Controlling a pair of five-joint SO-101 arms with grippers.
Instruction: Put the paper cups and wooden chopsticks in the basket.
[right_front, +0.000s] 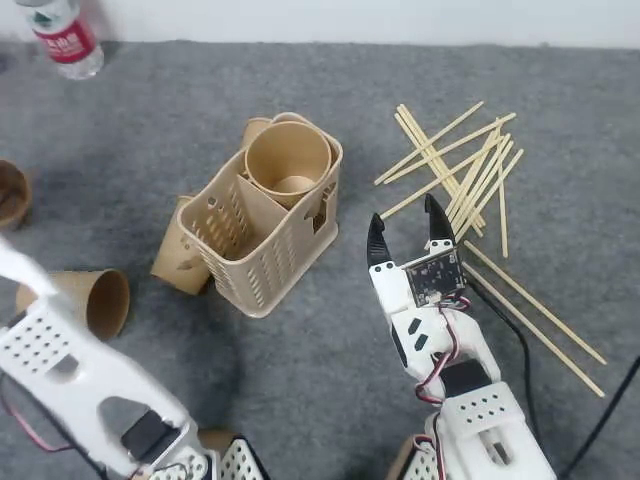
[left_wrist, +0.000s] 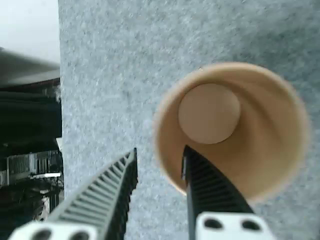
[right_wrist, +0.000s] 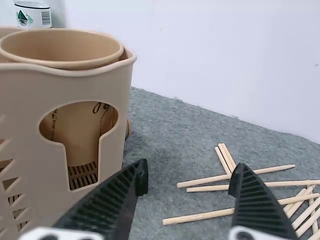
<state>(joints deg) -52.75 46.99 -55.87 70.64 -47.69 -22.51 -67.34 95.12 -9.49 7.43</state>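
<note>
The left claw (left_wrist: 159, 152) stands open astride the rim of a paper cup (left_wrist: 235, 150) standing upright on the bench (left_wrist: 110, 75), one finger inside the mouth and one outside. It should close gently, since the thin tapered wall would likely crumple or slip. The right claw (right_front: 405, 212) gapes wide and empty between the basket (right_front: 262, 262) and the scattered chopsticks (right_front: 468, 178). The basket is slotted beige plastic and holds another cup (right_front: 288, 160). The chopsticks are slim pale wood, and the bench cover is grey and felt-like.
</note>
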